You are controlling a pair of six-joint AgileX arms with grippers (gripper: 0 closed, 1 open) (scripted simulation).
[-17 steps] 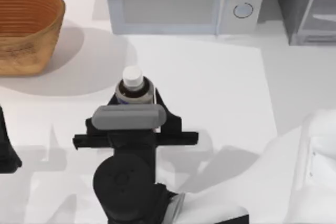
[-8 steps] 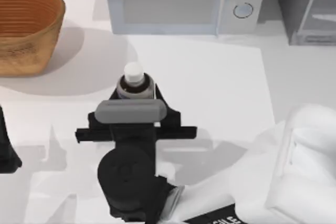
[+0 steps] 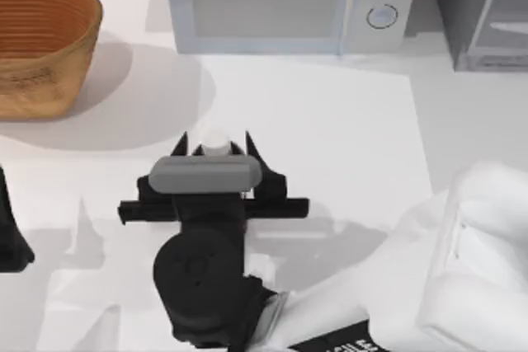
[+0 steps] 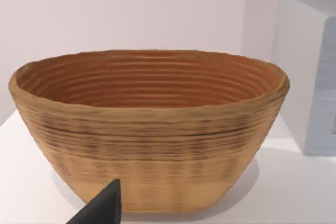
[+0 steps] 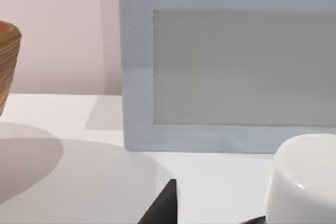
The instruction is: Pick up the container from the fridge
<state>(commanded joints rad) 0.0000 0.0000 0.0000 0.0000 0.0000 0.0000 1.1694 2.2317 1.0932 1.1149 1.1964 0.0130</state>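
One gripper, the right gripper point(image 3: 214, 146), sits mid-table with its jaws apart on both sides of the little white container point(image 3: 215, 144), far from the fridge point(image 3: 483, 10) at 2 o'clock, so next it should back away.

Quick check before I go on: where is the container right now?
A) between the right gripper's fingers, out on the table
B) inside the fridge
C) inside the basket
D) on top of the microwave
A: the container sits between the right gripper's fingers, in front of the microwave.
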